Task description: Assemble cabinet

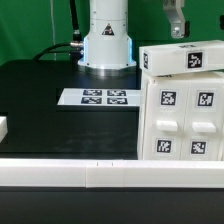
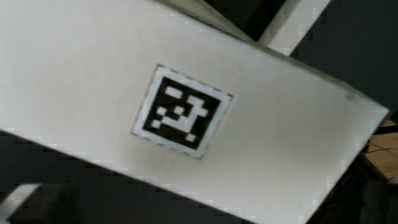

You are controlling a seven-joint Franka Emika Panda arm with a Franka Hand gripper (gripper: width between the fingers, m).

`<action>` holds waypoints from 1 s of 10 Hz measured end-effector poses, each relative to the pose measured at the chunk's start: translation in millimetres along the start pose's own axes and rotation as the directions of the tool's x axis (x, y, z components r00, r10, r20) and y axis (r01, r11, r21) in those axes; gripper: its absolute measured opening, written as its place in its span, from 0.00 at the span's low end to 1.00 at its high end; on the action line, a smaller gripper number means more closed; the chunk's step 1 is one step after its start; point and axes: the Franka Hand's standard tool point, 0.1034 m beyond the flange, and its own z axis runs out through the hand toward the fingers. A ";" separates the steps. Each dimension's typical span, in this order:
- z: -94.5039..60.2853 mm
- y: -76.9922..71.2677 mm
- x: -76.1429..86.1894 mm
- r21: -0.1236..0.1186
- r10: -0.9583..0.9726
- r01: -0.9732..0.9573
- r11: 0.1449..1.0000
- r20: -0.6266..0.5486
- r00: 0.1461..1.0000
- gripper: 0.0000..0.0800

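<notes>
The cabinet (image 1: 180, 115) is a big white box at the exterior view's right. Its front shows several marker tags and two small drawer-like blocks (image 1: 170, 128). A white slab with several tags (image 1: 185, 58) lies across its top, slightly tilted. My gripper (image 1: 176, 32) hangs above the slab's far edge and is apart from it. Its fingers are open. In the wrist view a white surface with one tag (image 2: 183, 110) fills most of the picture. A finger shows at the lower left corner there.
The marker board (image 1: 100, 97) lies flat on the black table in front of the robot base (image 1: 106, 45). A small white block (image 1: 3, 128) sits at the exterior view's left edge. A white rail (image 1: 70, 173) runs along the table's front.
</notes>
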 end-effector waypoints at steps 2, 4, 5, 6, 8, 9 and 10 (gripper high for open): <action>0.6 5.8 -4.6 -0.010 -0.395 0.396 0.918 0.025 0.918 1.00; 3.9 3.1 -10.3 0.014 -0.644 0.645 0.764 0.059 0.762 1.00; 6.2 3.5 -12.7 0.019 -0.720 0.721 0.693 0.065 0.690 1.00; 9.2 3.4 -15.6 0.028 -0.750 0.750 0.661 0.066 0.659 1.00; 13.4 4.3 -17.5 0.034 -0.764 0.764 0.645 0.069 0.642 1.00; 15.7 4.4 -18.8 0.038 -0.762 0.762 0.647 0.070 0.644 1.00; 17.5 4.2 -19.4 0.041 -0.759 0.758 0.651 0.071 0.647 1.00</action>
